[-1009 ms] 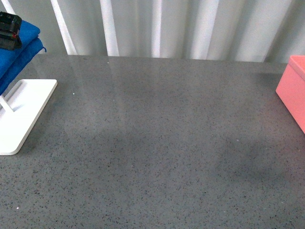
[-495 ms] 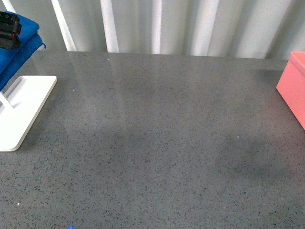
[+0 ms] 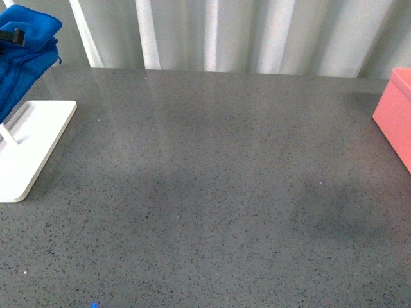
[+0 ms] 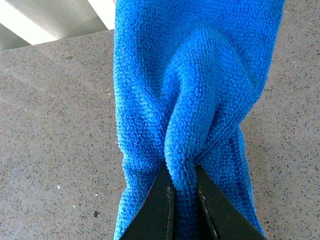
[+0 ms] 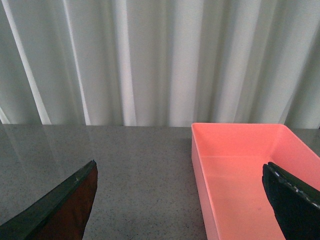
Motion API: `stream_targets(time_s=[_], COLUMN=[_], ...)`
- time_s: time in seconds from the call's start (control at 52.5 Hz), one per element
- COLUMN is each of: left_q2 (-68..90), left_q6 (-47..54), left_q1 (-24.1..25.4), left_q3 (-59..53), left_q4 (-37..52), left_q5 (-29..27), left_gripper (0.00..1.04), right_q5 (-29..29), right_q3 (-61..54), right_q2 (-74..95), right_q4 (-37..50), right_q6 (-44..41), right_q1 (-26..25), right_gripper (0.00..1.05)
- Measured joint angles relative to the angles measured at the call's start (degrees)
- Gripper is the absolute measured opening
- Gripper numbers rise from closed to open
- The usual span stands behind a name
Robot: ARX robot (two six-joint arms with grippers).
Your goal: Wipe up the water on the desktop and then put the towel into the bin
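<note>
My left fingers (image 4: 161, 210) pinch just a small fold of the towel (image 4: 195, 100), up at the far left above the white stand (image 3: 32, 147). It could slip out, or snag the stand and tip it. My right fingers (image 5: 60, 205) are wide and empty by the bin (image 5: 235, 125). A moment ago the towel sat flatter.

Front cam looks down across the table (image 3: 212, 192) toward the curtain (image 3: 257, 32) at the back, fairly wide. Left wrist cam is right up against the towel (image 4: 190, 100), peering past the left hand (image 4: 182, 176) down at the table. Right wrist cam sits low, facing the curtain almost level. Front and right wrist both catch the bin (image 3: 395, 119); front and left wrist share the towel.
</note>
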Motion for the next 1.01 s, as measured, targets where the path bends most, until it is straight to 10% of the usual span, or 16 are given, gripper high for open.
stream_targets(time_s=[0.647, 1.009], left_q2=[-16.35, -28.44], left_q6=[0.87, -7.04], left_q1=[-0.09, -20.20], left_q3=[-1.31, -4.85], left_q4=[-3.78, 2.23], left_q5=[7.34, 15.76], left_gripper=[0.04, 0.04], right_q5=[0.00, 0.00], right_q3=[0.00, 0.00], right_q2=[0.00, 0.00], right_q4=[0.00, 0.00], right_q6=[0.00, 0.00], right_q1=[0.00, 0.00], right_gripper=[0.98, 0.98])
